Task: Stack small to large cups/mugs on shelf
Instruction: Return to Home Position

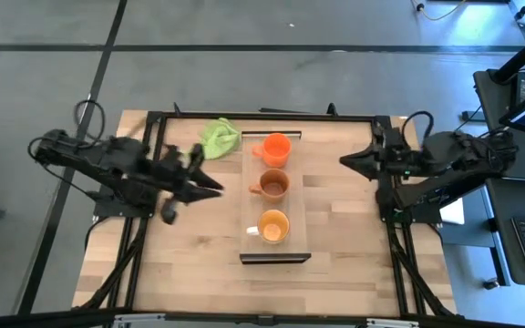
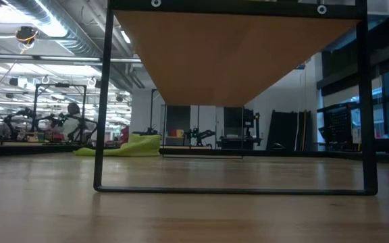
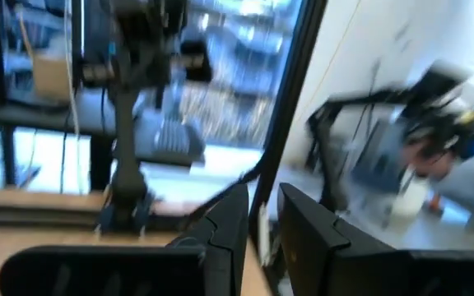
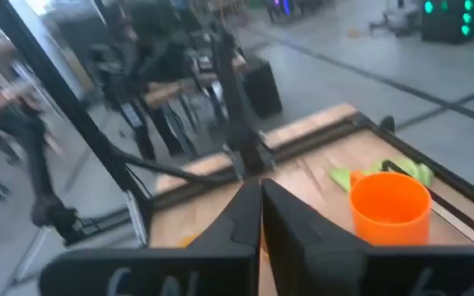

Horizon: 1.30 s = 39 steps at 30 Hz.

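Three handled mugs stand upright on their bases in a row along the light-wood shelf (image 1: 299, 196), apart from one another. The bright red-orange mug (image 1: 276, 148) is at the far end, the brownish-orange mug (image 1: 272, 185) in the middle and the yellow-orange mug (image 1: 273, 226) at the near end. My left gripper (image 1: 215, 185) hovers left of the shelf, level with the middle mug, empty, its fingers (image 3: 230, 220) a narrow gap apart. My right gripper (image 1: 343, 161) hovers right of the shelf, shut and empty (image 4: 260, 197). The red-orange mug also shows in the right wrist view (image 4: 389, 205).
A lime-green cloth (image 1: 217, 137) lies on the table at the shelf's far left corner. A dark metal frame (image 1: 158, 123) runs around the tabletop. In the low view the shelf (image 2: 235, 54) stands raised on dark end rails (image 2: 103, 101). Bare tabletop lies on both sides of the shelf.
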Each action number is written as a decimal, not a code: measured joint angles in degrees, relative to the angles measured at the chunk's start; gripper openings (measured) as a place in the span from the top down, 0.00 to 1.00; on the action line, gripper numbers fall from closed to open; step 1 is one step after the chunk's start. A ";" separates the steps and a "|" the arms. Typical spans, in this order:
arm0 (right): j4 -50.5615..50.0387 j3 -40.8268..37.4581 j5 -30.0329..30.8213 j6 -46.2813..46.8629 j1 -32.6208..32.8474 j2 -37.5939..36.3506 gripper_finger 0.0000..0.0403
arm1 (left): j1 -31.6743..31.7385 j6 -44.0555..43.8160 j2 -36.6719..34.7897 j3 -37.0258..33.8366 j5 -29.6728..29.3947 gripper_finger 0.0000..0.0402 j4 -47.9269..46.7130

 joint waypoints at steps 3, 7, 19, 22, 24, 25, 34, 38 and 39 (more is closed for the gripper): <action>7.15 -7.02 -0.01 -1.36 -0.02 -5.47 0.96 | 0.14 -0.01 -8.02 -8.53 -0.29 0.85 7.26; 15.89 -15.28 -0.01 -3.76 -0.02 -11.92 0.98 | 0.91 1.42 -17.73 -17.85 -2.04 0.85 14.03; 12.53 -25.09 5.10 23.11 0.02 -24.39 0.92 | 1.38 -4.99 -36.30 -29.89 -16.33 0.85 14.61; 8.47 -25.23 0.44 24.24 0.00 -25.41 0.92 | 1.38 -3.55 -37.67 -29.91 -15.74 0.85 14.19; 8.49 -25.23 -0.19 20.76 0.03 -25.86 0.92 | 1.38 -1.25 -38.51 -29.89 -16.70 0.84 14.31; 9.22 -25.23 -1.93 16.80 0.02 -26.26 0.92 | 1.39 0.58 -38.77 -29.89 -15.99 0.84 13.94; 17.81 -25.85 -14.59 -11.77 -0.01 -35.05 0.91 | 1.38 4.24 -45.61 -36.19 -10.20 0.85 17.18; 17.32 -30.27 -15.24 -15.07 0.00 -41.95 0.91 | 1.38 7.01 -51.80 -45.22 -9.90 0.84 28.16; 17.59 -31.74 -15.36 -15.25 0.00 -43.88 0.91 | 1.38 7.58 -53.29 -47.64 -9.78 0.84 30.38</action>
